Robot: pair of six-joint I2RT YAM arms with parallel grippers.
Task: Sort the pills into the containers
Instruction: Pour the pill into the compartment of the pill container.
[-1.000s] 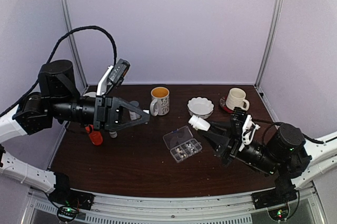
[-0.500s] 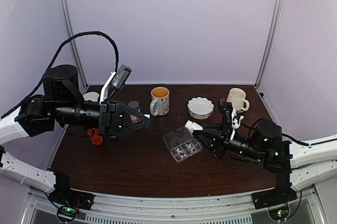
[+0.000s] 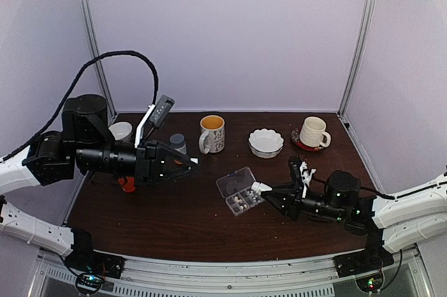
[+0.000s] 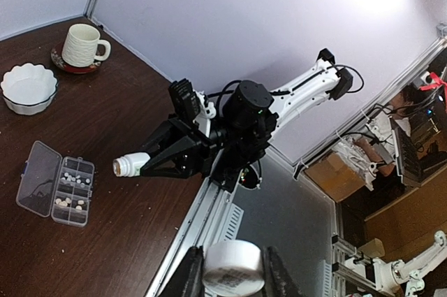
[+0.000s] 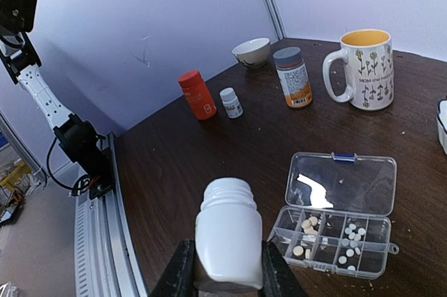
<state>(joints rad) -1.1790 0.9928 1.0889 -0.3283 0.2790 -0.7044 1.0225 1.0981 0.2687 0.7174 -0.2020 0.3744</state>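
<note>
Taking the top view first:
- Table (image 3: pixel 174 227): dark brown.
- Pill box (image 3: pixel 241 193): flat at mid-table, clear lid swung open to the far side.
- Pills (image 3: pixel 241 201): pale specks in several compartments (image 3: pixel 246 198).
- Right gripper (image 3: pixel 267 191): well above the table, closed around a white bottle (image 3: pixel 260 187). The bottle is tilted, mouth pointing left, seen just beside the box's right end. They do not touch.
- Left gripper (image 3: pixel 185 164): raised at left, clamped on a small white cap (image 3: pixel 192 161).
- Far row, left to right: small bowl (image 3: pixel 120 130), orange bottle (image 3: pixel 177 143), mug (image 3: pixel 211 133), fluted bowl (image 3: pixel 266 142), cream mug (image 3: pixel 313 131) on a coaster (image 3: pixel 299 140).
- Red bottle (image 3: pixel 126 184): at left, under the left arm.

Left wrist view:
- Left gripper (image 4: pixel 234 274): two fingers (image 4: pixel 190 279) pinching the round cap (image 4: pixel 234 265) between them.
- Right gripper (image 4: pixel 150 164): seen opposite, gripping the bottle (image 4: pixel 129 165), open mouth toward the pill box (image 4: pixel 56 184).
- Pills (image 4: pixel 70 189): in the near compartments (image 4: pixel 73 192); lid laid back.
- Fluted bowl (image 4: pixel 28 86) and cream mug (image 4: pixel 82 44) stand further off.

Right wrist view:
- Right gripper (image 5: pixel 229 272): fingers (image 5: pixel 183 269) pressed on both sides of the bottle (image 5: pixel 229 230), which is uncapped.
- Pill box (image 5: pixel 342 220): right of the bottle, lid open.
- Pills (image 5: pixel 328 234): white and tan, spread over several compartments (image 5: pixel 353 237).
- Beyond: red bottle (image 5: pixel 198 94), small bottle (image 5: pixel 231 102), orange bottle (image 5: pixel 293 77), mug (image 5: pixel 363 68), small bowl (image 5: pixel 251 51).
</note>
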